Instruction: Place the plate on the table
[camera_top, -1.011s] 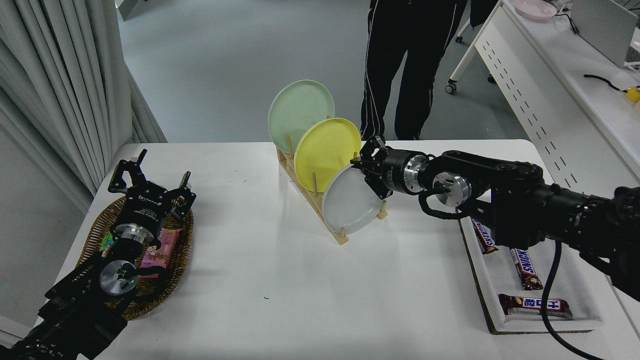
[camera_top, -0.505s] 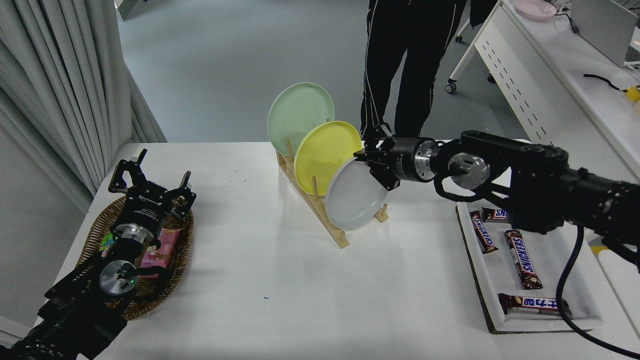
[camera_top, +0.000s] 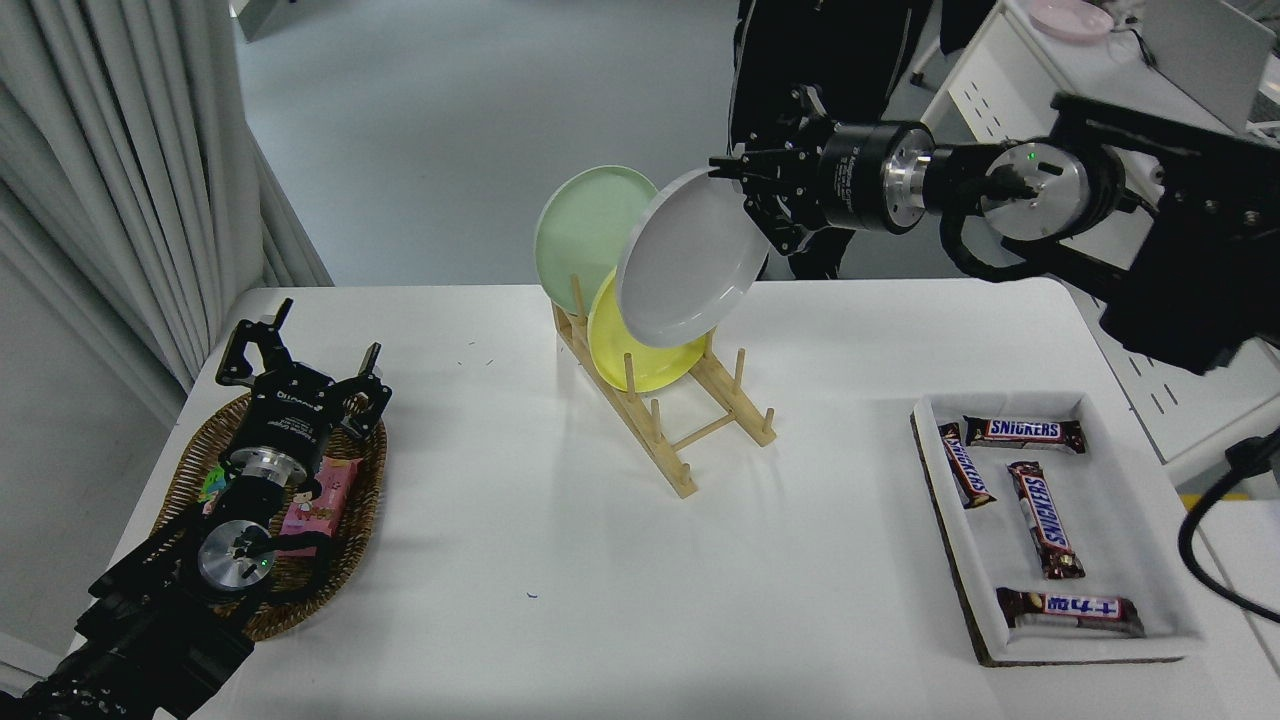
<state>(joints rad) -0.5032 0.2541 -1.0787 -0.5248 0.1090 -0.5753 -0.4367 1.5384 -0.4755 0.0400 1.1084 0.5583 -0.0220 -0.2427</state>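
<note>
since a second ago the plate (camera_top: 688, 258) has come up out of the front slot of the wooden rack (camera_top: 668, 420) and now hangs in the air, high over the yellow plate (camera_top: 640, 350) and partly in front of the mint-green plate (camera_top: 580, 225), both of which sit in the rack as before. the right gripper (camera_top: 745, 185) has risen with it, its fingers pinched onto the plate's upper right rim. the plate hangs down and to the left from that grip, nearly on edge, its face tilted toward the camera, clear of the rack pegs as far as i can tell. the coming move likely turns on this: the plate stands near upright while the table (camera_top: 560, 560) lies flat well below, so it must be swung level and carried to a bare patch in front of the rack. the left gripper (camera_top: 300, 355) sits parked over the wicker basket (camera_top: 200, 470) at lower left, fingers spread apart
</note>
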